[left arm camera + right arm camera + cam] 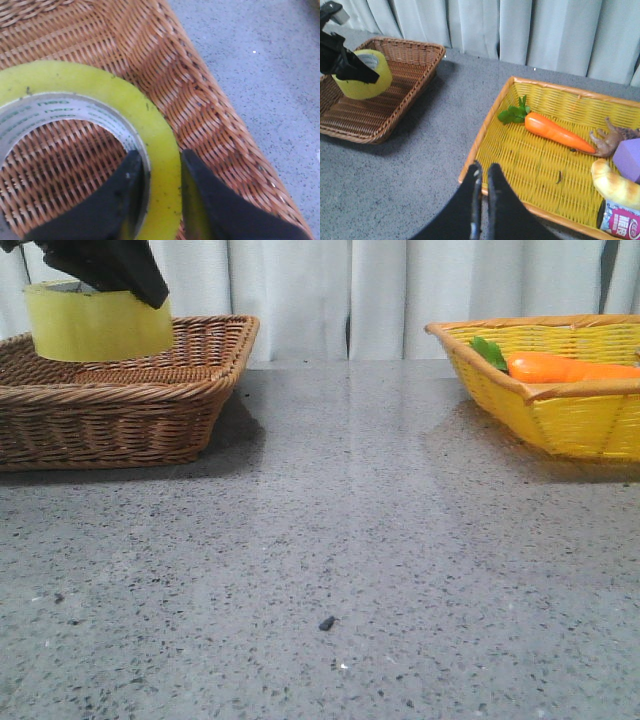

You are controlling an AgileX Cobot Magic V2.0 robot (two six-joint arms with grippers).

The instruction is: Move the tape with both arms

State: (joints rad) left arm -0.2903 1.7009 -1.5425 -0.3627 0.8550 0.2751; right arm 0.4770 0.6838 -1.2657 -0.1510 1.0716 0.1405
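One left gripper (pixel 156 197) pinches just the tape (pixel 98 322) wall above the brown basket (pixel 150 405), right gripper (pixel 483 195) nearly closed and empty over the counter (pixel 320 540) — thin grip, roll could swing or slip before handoff.

Even, bright light — soft shadows beside baskets; faint sheen on table (pixel 330 540); wrist close-up slightly blurred.

Glossy translucent tape (pixel 98 322), brown woven wicker basket (pixel 120 410), speckled stone-like table (pixel 330 570)
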